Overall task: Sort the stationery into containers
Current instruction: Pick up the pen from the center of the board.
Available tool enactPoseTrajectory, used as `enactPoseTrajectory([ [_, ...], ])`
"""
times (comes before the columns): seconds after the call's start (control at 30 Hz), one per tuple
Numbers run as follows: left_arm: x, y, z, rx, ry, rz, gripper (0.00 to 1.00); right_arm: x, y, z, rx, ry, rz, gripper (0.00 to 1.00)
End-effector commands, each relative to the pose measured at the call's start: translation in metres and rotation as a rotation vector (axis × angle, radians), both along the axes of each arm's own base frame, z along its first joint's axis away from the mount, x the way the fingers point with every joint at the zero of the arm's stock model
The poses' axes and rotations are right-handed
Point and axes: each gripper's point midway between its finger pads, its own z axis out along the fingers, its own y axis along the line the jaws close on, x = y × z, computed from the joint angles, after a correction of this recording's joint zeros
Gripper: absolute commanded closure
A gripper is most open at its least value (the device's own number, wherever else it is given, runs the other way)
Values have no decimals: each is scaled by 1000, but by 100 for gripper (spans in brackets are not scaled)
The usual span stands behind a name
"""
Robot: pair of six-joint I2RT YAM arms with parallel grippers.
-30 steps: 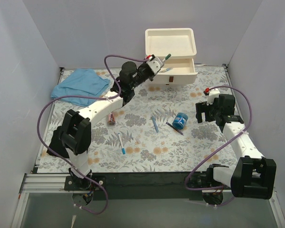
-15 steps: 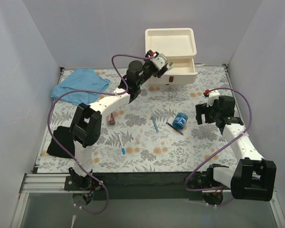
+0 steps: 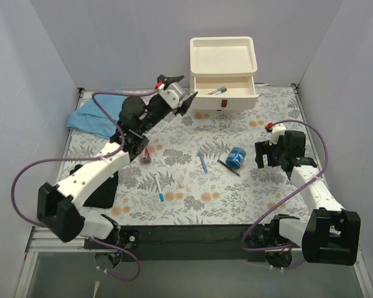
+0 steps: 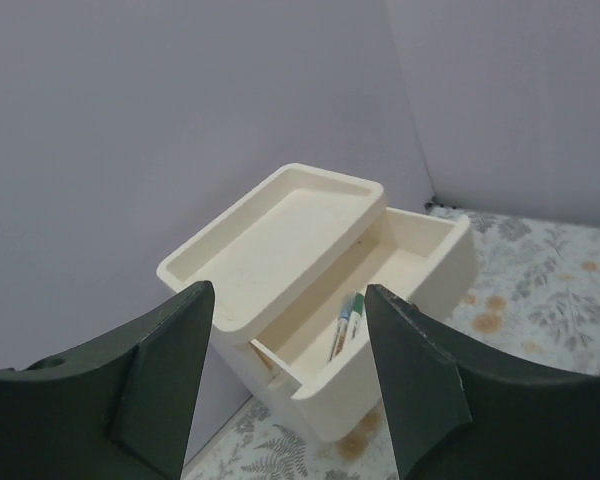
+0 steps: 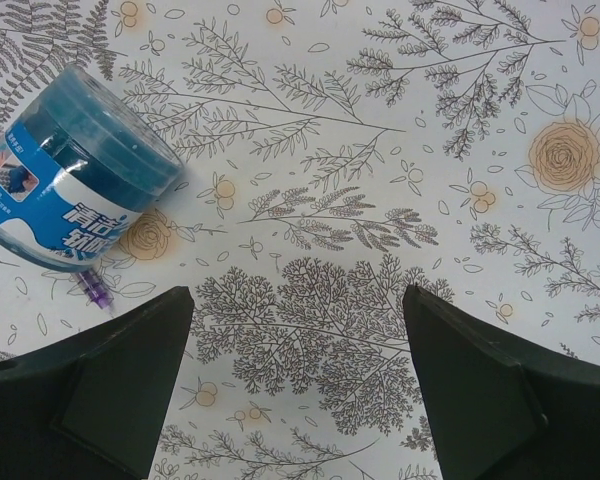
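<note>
The cream-white drawer unit [image 3: 222, 62] stands at the back, its top drawer [image 3: 225, 97] pulled out. A white pen with a green cap [image 3: 216, 90] lies in that drawer and also shows in the left wrist view [image 4: 346, 322]. My left gripper [image 3: 185, 100] is open and empty, in the air just left of the drawer [image 4: 380, 330]. My right gripper [image 3: 265, 155] is open and empty, low over the mat, right of the blue jar [image 3: 236, 157], which shows in its view [image 5: 75, 170]. A blue pen [image 3: 202, 162], a dark pen [image 3: 229, 168], a white blue-capped pen [image 3: 158, 187] and a pink tube [image 3: 146, 153] lie on the mat.
A light-blue cloth [image 3: 104, 110] lies at the back left. The floral mat [image 3: 193, 205] is walled in by grey panels at the left, right and back. The unit's square top tray [image 3: 222, 54] holds nothing that I can see.
My left gripper held the green-capped pen over the unit, let it go into the open drawer, and has pulled back to the left. The right arm has barely moved.
</note>
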Motion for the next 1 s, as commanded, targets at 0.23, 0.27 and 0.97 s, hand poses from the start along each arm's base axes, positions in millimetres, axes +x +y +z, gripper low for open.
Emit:
enactPoseTrajectory([
  [0.23,-142,7,-209,785,290,-696,36,8,17,7,46,-20,115,5],
  [0.27,-148,6,-218,802,330,-762,37,4,18,4,45,-8,137,6],
  [0.97,-66,-22,-334,1172,135,-980,49,-19,38,-4,94,0,270,9],
])
